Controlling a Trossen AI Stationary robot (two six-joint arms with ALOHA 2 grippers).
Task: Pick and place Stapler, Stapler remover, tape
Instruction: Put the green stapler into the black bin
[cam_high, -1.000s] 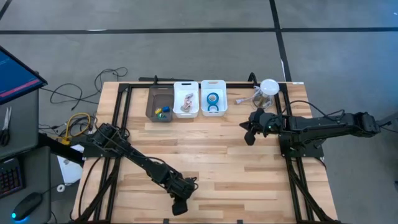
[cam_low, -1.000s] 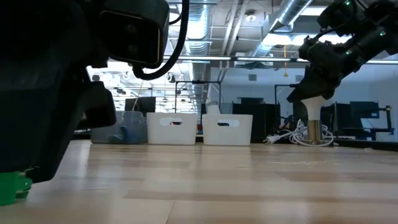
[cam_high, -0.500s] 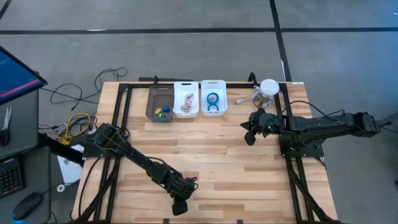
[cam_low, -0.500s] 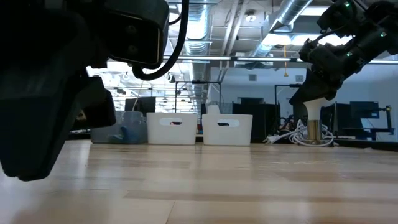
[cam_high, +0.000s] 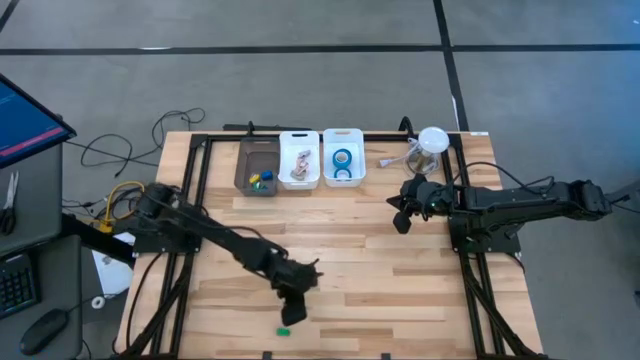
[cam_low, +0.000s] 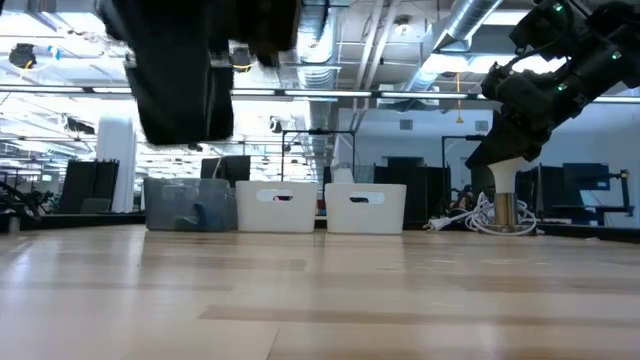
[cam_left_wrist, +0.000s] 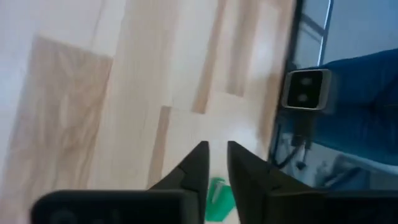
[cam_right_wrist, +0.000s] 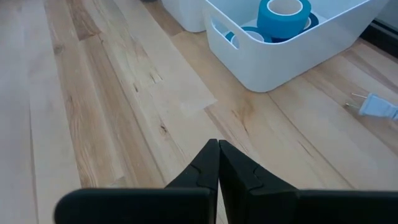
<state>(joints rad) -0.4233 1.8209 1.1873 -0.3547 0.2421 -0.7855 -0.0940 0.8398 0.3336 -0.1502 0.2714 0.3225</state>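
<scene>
Pale wood planking makes up the table (cam_high: 350, 280), which we catalogue first; it sits in a black frame on a grey floor. Nearest the front edge we count one small green object (cam_high: 283, 328) lying loose on the boards; the left wrist view shows it below the fingertips, not touching them. Just above it we log the left gripper (cam_high: 291, 310), its arm reaching diagonally from the table's left side; the fingers (cam_left_wrist: 198, 163) stand a narrow gap apart and clasp nothing. Farther back, toward the right side, we enter the right gripper (cam_high: 401, 219), its arm stretched in level from the right edge and raised off the boards; its fingers (cam_right_wrist: 211, 155) are pressed together on nothing. Along the far edge we count three bins in a row: one grey bin (cam_high: 257, 166) with small coloured pieces, one white bin (cam_high: 299, 160) with pale items we cannot identify, and one white bin (cam_high: 343, 157) holding the tape (cam_right_wrist: 283, 12), blue rolls of which we make out at least two. Beside it we note one white plug (cam_right_wrist: 375, 106) and a coil of cable beside a white-topped post (cam_high: 432, 141). Beyond the table, we record a large hall with ceiling ducts, strip lights and dark monitors.
</scene>
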